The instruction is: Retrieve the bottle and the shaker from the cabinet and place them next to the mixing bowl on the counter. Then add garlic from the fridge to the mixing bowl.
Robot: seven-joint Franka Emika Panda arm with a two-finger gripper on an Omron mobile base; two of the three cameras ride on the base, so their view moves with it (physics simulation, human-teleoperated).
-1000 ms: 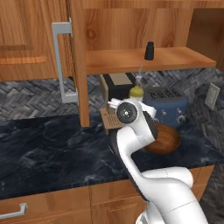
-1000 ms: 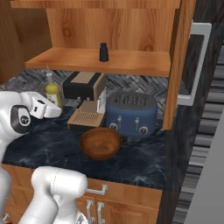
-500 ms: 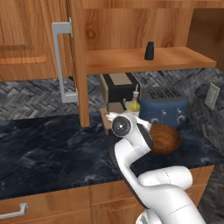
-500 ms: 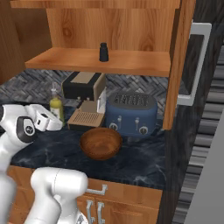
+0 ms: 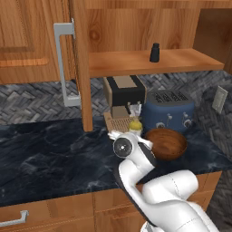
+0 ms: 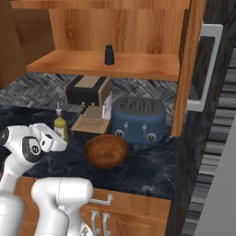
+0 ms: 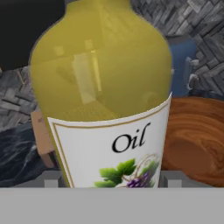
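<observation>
My gripper (image 7: pixel 112 179) is shut on a yellow oil bottle (image 7: pixel 105 87) with a white label, fingers (image 7: pixel 51 179) at either side of its base. The bottle (image 5: pixel 134 126) stands upright just left of the wooden mixing bowl (image 5: pixel 166 142), in front of the coffee machine. From the right side the bottle (image 6: pixel 60 124) rises behind my white hand, left of the bowl (image 6: pixel 106 150). Whether its base touches the counter is hidden. A small dark shaker (image 5: pixel 155 52) stands on the open cabinet's shelf (image 5: pixel 190 60); it is the shaker (image 6: pixel 109 55) above the toaster.
A black coffee machine (image 5: pixel 124 90) and a blue toaster (image 5: pixel 168 111) stand behind the bowl against the wall. The open cabinet door (image 5: pixel 77 63) hangs over the counter to the left. Dark marble counter (image 5: pixel 45 154) stretches left of the arm.
The arm has come down with the bottle in its grip, from level with the coffee machine's top to low over the counter beside the bowl. Bowl and shaker have not moved.
</observation>
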